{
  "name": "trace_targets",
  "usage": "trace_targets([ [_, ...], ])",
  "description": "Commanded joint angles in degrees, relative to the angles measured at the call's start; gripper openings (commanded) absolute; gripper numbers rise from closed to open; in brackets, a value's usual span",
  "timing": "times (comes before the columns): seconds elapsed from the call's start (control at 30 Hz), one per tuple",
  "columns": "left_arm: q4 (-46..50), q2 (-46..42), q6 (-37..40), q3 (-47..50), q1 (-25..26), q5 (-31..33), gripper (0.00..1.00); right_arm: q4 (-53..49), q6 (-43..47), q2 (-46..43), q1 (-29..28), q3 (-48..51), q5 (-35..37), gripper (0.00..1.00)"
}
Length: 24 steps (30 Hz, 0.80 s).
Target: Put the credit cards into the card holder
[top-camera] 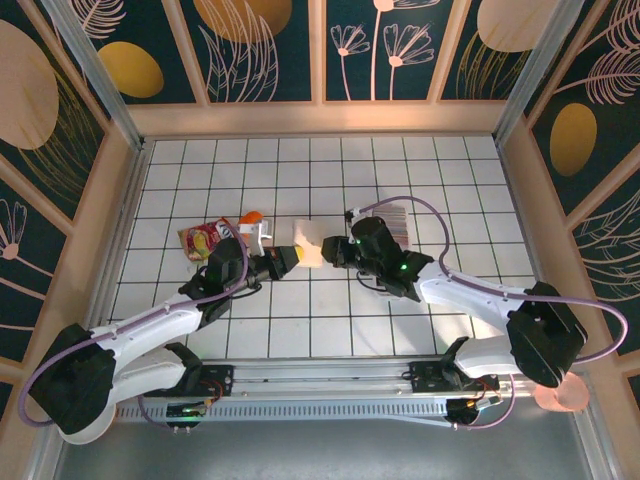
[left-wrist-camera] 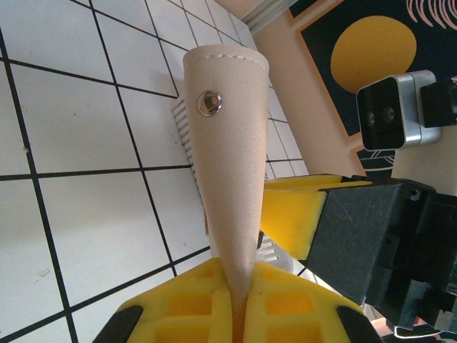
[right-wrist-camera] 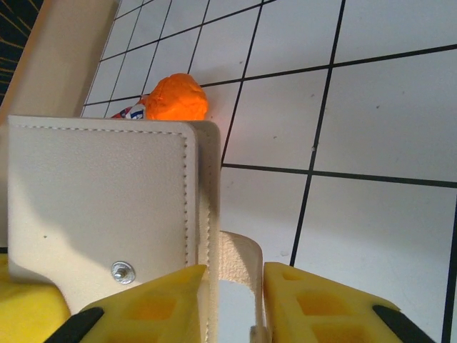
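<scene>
The beige card holder [top-camera: 311,246] hangs above the tiles at the table's middle, held by my left gripper alone. My left gripper [top-camera: 296,258] is shut on it; in the left wrist view its snap flap [left-wrist-camera: 223,143] rises from between the yellow jaws [left-wrist-camera: 239,304]. My right gripper [top-camera: 329,250] meets it from the right. In the right wrist view the card holder [right-wrist-camera: 100,200] fills the left, and its edge and curled tab [right-wrist-camera: 239,261] sit between my right gripper's part-open jaws. The credit cards [top-camera: 398,216] lie in an overlapping row behind the right arm, partly hidden by its cable.
A red and yellow snack packet [top-camera: 204,238] lies left of the middle beside a small white object [top-camera: 256,236] and an orange lump [top-camera: 253,216] [right-wrist-camera: 175,96]. A white ridged piece [left-wrist-camera: 184,128] lies under the right arm. Wooden walls enclose the tiled floor.
</scene>
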<state>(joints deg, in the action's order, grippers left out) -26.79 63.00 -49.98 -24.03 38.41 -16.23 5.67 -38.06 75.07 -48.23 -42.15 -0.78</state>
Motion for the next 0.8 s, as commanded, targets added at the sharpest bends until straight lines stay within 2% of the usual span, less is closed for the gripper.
trace_targets([
  [0.0,-4.1,0.1,-1.6,0.9,0.3,-0.5,0.00,-0.2,-0.7,1.3,-0.7,0.3,1.5,0.27],
  [0.07,-4.7,0.2,-2.2,1.4,0.3,-0.7,0.00,0.0,-0.9,1.9,-0.7,0.5,1.4,0.24],
  [0.23,-6.2,1.1,-4.8,4.3,0.3,0.9,0.00,-0.7,-1.5,2.6,-0.8,0.6,2.4,0.00],
  [0.33,-4.5,2.0,-6.4,5.8,0.3,3.0,0.01,-1.0,-2.6,3.0,-1.4,2.3,2.2,0.00],
  [0.4,-4.7,3.2,-7.9,7.1,0.2,3.3,0.18,-0.7,-3.3,4.1,-1.5,3.4,2.0,0.00],
  [0.5,-3.7,5.5,-8.5,7.9,0.2,3.5,0.30,0.4,-3.9,6.4,-1.9,4.7,-0.6,0.00],
  [0.63,-1.3,7.9,-7.5,8.5,0.2,6.4,0.63,4.7,-5.1,8.6,-2.0,5.2,-5.2,0.00],
  [0.77,5.9,8.8,-4.2,6.0,0.2,12.1,0.76,5.3,-5.0,9.8,-2.1,4.9,-5.7,0.00],
])
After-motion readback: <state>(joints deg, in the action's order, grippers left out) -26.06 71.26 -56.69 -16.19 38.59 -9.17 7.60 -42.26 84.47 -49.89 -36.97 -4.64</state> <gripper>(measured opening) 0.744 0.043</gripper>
